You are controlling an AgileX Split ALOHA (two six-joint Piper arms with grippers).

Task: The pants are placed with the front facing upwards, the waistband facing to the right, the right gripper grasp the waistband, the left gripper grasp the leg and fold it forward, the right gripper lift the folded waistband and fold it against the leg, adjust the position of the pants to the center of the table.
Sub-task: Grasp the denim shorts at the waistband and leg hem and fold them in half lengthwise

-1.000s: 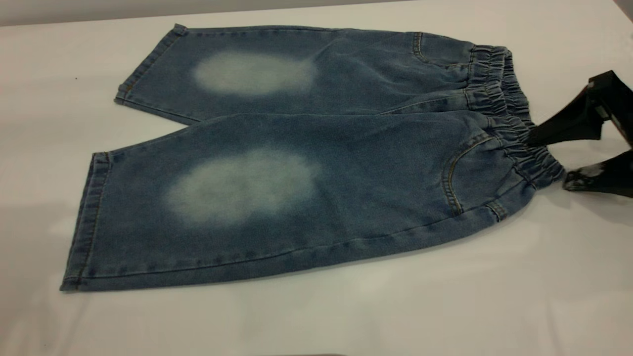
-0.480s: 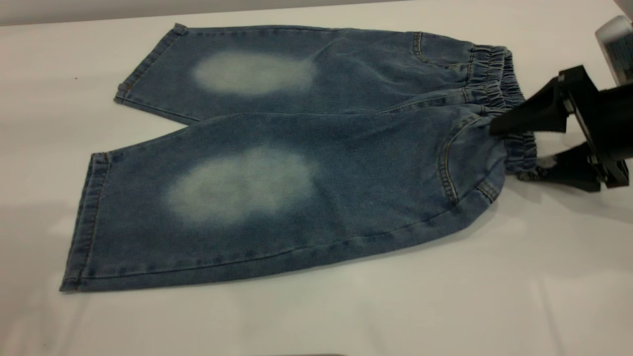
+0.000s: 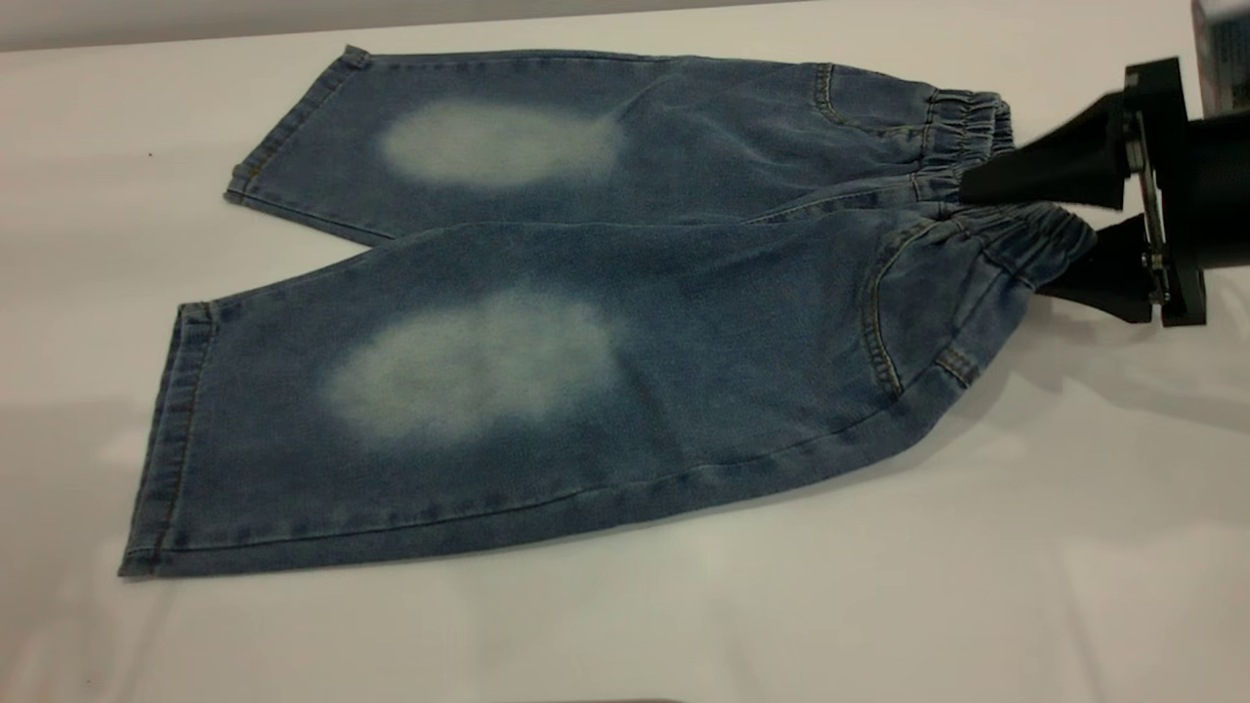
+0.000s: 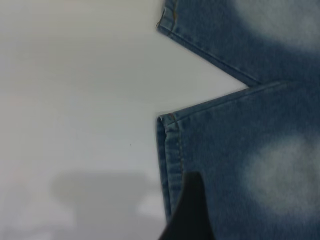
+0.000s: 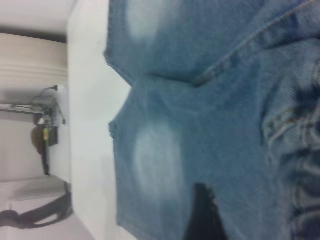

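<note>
The blue denim pants [image 3: 586, 322] lie front up on the white table [image 3: 684, 625], legs to the left, waistband [image 3: 972, 122] to the right. My right gripper [image 3: 1001, 239] is at the right edge, open around the near part of the waistband and holding it a little off the table. Its black jaws stand one above and one below the gathered band. My left gripper [image 4: 192, 212] is outside the exterior view. In the left wrist view it is a dark shape just over the hem [image 4: 170, 150] of the near leg. The right wrist view looks along the pants [image 5: 200, 125].
Bare table surrounds the pants on the near side and to the left [image 3: 78, 244]. The table's far edge [image 3: 146, 39] runs close behind the far leg. Beyond the table, the right wrist view shows a wall and some equipment [image 5: 45, 135].
My right gripper slid in over the near waistband, its jaws stayed open around it, and it rose, lifting that corner. The rest of the pants stayed put.
</note>
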